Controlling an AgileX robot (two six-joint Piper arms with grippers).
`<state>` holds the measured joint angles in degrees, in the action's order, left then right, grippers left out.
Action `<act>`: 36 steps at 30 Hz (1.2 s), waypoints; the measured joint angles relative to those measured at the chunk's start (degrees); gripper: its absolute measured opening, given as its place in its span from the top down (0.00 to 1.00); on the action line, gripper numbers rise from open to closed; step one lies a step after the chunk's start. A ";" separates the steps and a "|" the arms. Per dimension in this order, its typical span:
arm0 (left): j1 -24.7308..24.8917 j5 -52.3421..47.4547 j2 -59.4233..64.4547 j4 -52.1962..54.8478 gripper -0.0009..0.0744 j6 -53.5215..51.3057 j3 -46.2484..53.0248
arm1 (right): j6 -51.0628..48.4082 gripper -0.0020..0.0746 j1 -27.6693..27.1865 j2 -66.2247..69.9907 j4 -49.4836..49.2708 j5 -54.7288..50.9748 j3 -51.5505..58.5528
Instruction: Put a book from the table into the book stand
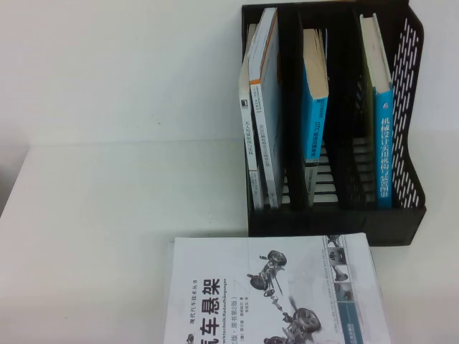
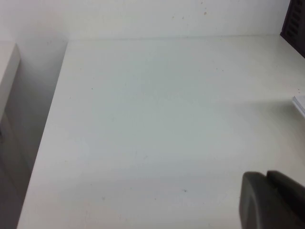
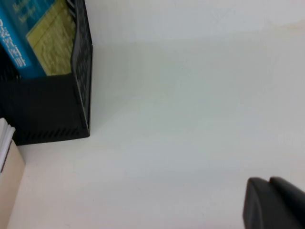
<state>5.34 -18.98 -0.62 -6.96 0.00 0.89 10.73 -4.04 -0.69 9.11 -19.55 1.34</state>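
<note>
The book (image 1: 272, 294) lies flat on the white table (image 1: 107, 215) at the near edge, just in front of the book stand (image 1: 330, 218). It has a white cover with grey suspension drawings and a black Chinese title. Neither gripper shows in the high view. In the left wrist view my left gripper (image 2: 267, 177) hangs shut and empty over bare table (image 2: 157, 119), left of the book. In the right wrist view my right gripper (image 3: 269, 182) is shut and empty over bare table (image 3: 190, 119), right of the stand (image 3: 47, 114).
The stand's left compartment holds two pale books (image 1: 259, 107). The middle compartment holds a blue-spined book (image 1: 313, 107), and the right one holds another (image 1: 383, 136). The table's left edge (image 2: 47, 129) drops off beside my left gripper. A wall stands behind the table.
</note>
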 joint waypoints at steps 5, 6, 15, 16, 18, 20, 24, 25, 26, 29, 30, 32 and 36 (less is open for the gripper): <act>0.00 0.00 0.00 0.00 0.99 0.00 0.00 | 0.00 0.97 0.00 0.00 0.00 0.00 0.00; 0.00 0.00 0.00 0.00 0.99 0.00 0.00 | 0.00 0.97 0.00 0.00 0.00 0.00 0.00; 0.00 0.00 0.00 0.00 0.99 0.00 0.00 | 0.00 0.97 0.00 0.00 0.00 0.00 0.00; 0.00 0.00 0.00 0.00 0.99 0.00 0.00 | 0.00 0.97 0.00 0.00 0.00 0.00 0.00; 0.00 0.00 0.00 0.10 0.99 0.00 0.00 | 0.00 0.97 0.00 0.00 0.00 0.00 0.00; 0.00 0.00 0.00 0.34 0.99 -1.41 0.00 | 0.00 0.97 0.00 0.00 0.00 0.00 0.00; 0.00 0.00 0.00 1.00 0.99 -2.52 0.00 | 0.00 0.97 0.00 0.00 0.00 0.00 0.00; 0.00 0.00 0.00 1.11 0.99 -2.53 0.00 | 0.00 0.97 0.00 0.00 0.00 0.00 0.00; 0.00 0.00 0.00 1.13 0.99 -2.62 0.00 | 0.00 0.97 0.00 0.00 0.00 0.00 0.00; 0.00 0.00 0.00 1.24 0.99 -2.65 0.00 | 0.00 0.97 0.00 0.00 0.00 0.00 0.00; 0.00 0.00 0.00 1.24 0.99 -2.65 0.00 | 0.00 0.97 0.00 0.00 0.00 0.00 0.00; 0.00 0.00 0.00 1.26 0.99 -2.65 0.00 | 0.00 0.97 0.00 0.00 0.00 0.00 0.00; 0.00 0.00 0.00 1.36 0.99 -2.65 0.00 | 0.00 0.97 0.00 0.00 0.00 0.00 0.00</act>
<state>5.34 -18.98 -0.62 -5.60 -2.65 0.89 10.73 -4.04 -0.69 9.11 -19.55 1.34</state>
